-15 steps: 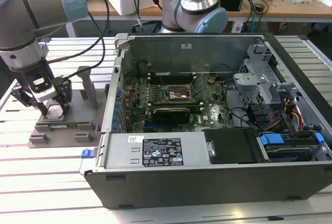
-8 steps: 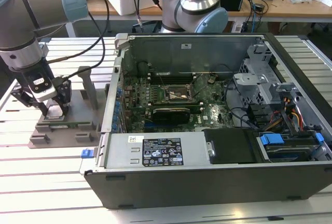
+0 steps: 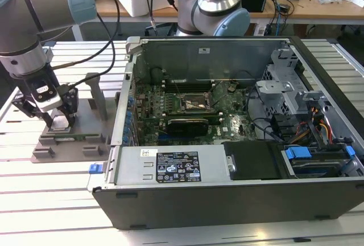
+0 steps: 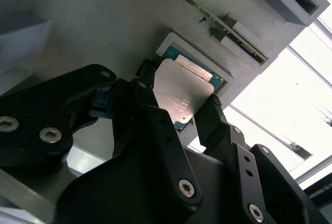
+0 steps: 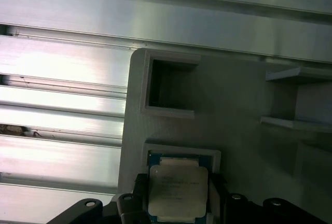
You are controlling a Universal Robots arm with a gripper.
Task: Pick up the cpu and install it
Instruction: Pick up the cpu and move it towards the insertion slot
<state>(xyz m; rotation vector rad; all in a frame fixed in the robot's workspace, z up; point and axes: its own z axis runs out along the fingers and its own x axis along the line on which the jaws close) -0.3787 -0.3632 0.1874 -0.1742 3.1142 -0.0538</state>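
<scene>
The cpu [image 4: 181, 92], a flat silver-topped square with a thin green rim, lies in a square nest of the grey holder block [image 3: 85, 122] at the exterior view's left. My gripper [image 3: 57, 122] is down over that nest. In both wrist views the black fingers [image 4: 148, 97] stand against two opposite edges of the cpu [image 5: 178, 185], shut on it. The chip still sits level in its nest. The open computer case [image 3: 239, 200] lies to the right, with the motherboard socket [image 3: 196, 102] exposed near its middle.
The holder block has upright posts [image 3: 98, 95] beside my gripper and an empty square pocket [image 5: 168, 86]. A long dark card [image 3: 186, 124] lies across the motherboard. A second arm's base [image 3: 213, 7] stands behind the case. The table is slatted aluminium [image 3: 51, 200].
</scene>
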